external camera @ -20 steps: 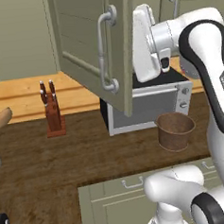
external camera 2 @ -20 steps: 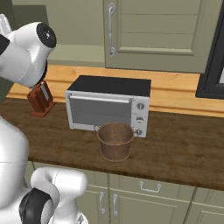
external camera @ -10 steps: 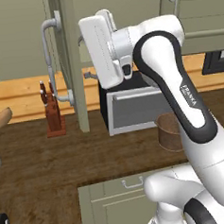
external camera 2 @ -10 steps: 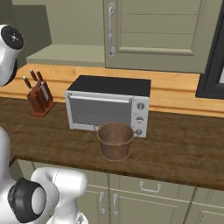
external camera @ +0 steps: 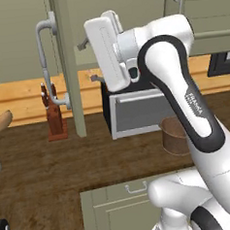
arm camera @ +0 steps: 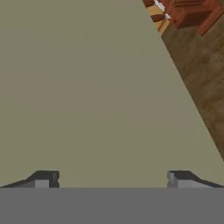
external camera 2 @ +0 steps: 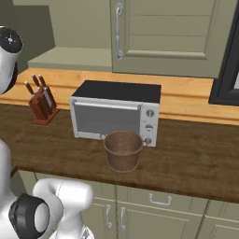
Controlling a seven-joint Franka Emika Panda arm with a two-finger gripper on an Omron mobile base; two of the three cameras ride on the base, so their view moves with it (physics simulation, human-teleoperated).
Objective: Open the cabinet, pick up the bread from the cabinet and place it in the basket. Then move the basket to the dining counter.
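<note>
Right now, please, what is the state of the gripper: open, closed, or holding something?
Gripper: open, holding nothing; its two dark tips stand wide apart, facing the flat olive grey-green cabinet door.

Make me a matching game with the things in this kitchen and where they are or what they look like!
Things:
1. basket
2. knife block
3. toaster oven
4. cabinet door

Descriptions:
A. swung open, edge-on in the left base view
B. silver front, black top, knobs on its right
C. brown and round, in front of the toaster oven
D. reddish wood, at the left on the counter

Pairs: 1-C, 2-D, 3-B, 4-A
</note>
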